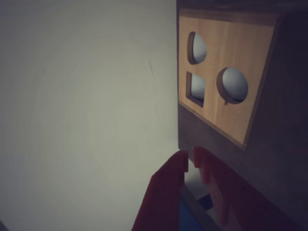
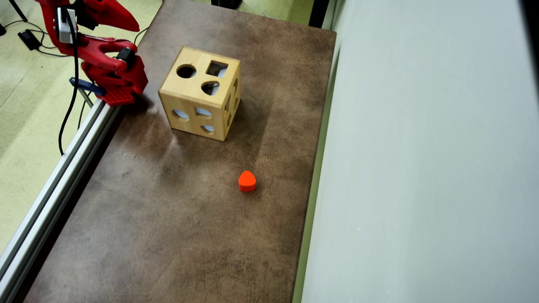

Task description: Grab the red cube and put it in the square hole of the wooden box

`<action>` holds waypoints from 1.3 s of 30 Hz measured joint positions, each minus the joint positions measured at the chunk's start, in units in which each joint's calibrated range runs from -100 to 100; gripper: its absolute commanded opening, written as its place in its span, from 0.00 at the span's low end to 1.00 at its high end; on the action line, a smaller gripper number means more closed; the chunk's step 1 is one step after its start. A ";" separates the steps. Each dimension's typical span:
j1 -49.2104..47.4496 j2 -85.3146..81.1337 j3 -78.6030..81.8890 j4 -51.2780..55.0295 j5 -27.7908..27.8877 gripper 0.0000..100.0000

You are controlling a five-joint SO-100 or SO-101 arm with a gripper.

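Note:
The wooden box (image 2: 198,94) stands on the brown table toward its far end. Its top face holds the square hole (image 2: 217,68), a round hole (image 2: 186,71) and a heart-like hole (image 2: 210,88). In the wrist view the wooden box (image 1: 236,110) fills the upper right, with the square hole (image 1: 196,89) on its lit face. My red gripper (image 1: 190,161) is shut with nothing between its jaws, pointing at the box from a distance. In the overhead view the gripper (image 2: 135,27) sits folded at the top left, apart from the box. The red cube is out of view.
An orange-red heart-like block (image 2: 247,181) lies on the table (image 2: 168,219) nearer than the box. A metal rail (image 2: 63,168) runs along the table's left edge, and a pale panel (image 2: 421,168) borders its right side. Cables lie on the floor at the top left.

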 measured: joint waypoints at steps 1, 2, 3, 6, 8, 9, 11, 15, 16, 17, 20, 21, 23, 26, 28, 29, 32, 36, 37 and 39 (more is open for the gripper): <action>-0.36 -0.34 0.27 0.00 0.00 0.02; -0.36 -0.85 0.63 0.00 0.00 0.02; -0.36 -1.61 1.17 0.00 0.00 0.02; -0.36 -4.75 2.71 0.00 0.00 0.02; -0.36 -6.44 3.07 0.00 0.00 0.02; -0.36 -6.53 3.16 0.00 0.00 0.02; -0.36 -6.95 3.16 0.00 0.00 0.02; -0.36 -10.00 3.16 0.00 0.00 0.02; -0.36 -11.02 3.16 0.00 0.00 0.02; -0.36 -11.69 3.16 0.00 0.00 0.02; -0.36 -11.78 3.16 0.00 0.00 0.02; -0.36 -11.78 3.16 0.00 0.00 0.02; -0.36 -11.86 3.16 0.24 0.00 0.02; -0.36 -12.12 3.16 0.24 0.00 0.02; -0.36 -12.12 3.16 0.24 0.00 0.02; -0.36 -12.12 3.16 0.24 0.00 0.03; -0.36 -12.12 3.16 0.24 0.00 0.03; -0.36 -12.29 3.16 0.24 0.00 0.03; -0.36 -12.29 3.16 0.24 0.00 0.03; -0.36 -12.29 3.16 0.24 0.00 0.03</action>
